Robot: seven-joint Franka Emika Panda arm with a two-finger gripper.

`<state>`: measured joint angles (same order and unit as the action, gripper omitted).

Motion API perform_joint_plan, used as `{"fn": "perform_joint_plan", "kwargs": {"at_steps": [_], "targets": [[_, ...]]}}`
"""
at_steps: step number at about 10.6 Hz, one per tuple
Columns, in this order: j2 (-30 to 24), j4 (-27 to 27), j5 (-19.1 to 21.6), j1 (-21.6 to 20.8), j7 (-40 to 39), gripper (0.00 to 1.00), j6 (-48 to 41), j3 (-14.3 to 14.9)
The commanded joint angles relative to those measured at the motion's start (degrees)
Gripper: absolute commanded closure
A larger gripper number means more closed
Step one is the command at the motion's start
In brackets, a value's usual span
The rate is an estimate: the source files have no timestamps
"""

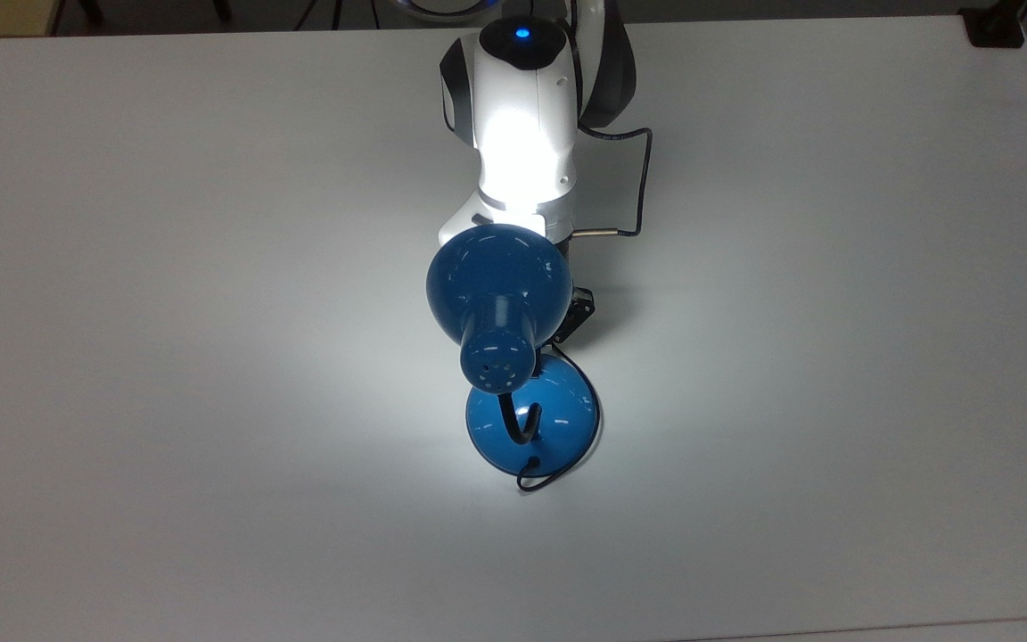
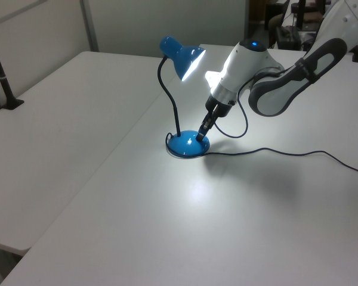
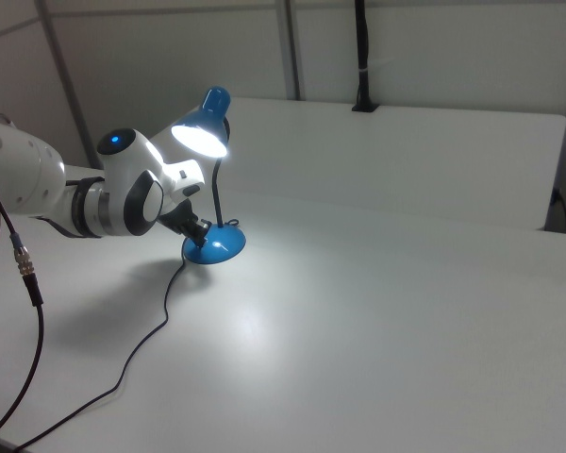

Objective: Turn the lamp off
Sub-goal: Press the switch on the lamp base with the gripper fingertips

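White tabletop runs wide and bare under a bright pool of light, with a dark post clamped at its far edge in the right view. Near the middle of the surface stands the lamp, lit, its blue shade glowing toward the arm, its black gooseneck rising from the round blue base, and its cord trailing across the surface toward the left view's right edge. The gripper slants down from the arm's wrist, its tip at or just above the base's switch in the left view; in the right view the gripper sits hard against the base. The fingers are closed, and nothing appears to be held. Judging from this, the press on the switch is imminent. An off-centre push on the domed base could slide or tip the lamp rather than click it, and the tip might snag the cord.
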<state>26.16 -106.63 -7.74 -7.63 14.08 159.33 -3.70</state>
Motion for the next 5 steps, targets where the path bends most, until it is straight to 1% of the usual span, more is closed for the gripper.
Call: {"fn": "perform_joint_plan", "kwargs": {"at_steps": [1, 5], "targets": [[1.0, 0.3, -1.2, -0.4, 1.6, 1.00, 1.2, 0.4], [1.0, -3.3, -1.2, -0.9, 1.8, 1.00, 0.5, 0.4]]}}
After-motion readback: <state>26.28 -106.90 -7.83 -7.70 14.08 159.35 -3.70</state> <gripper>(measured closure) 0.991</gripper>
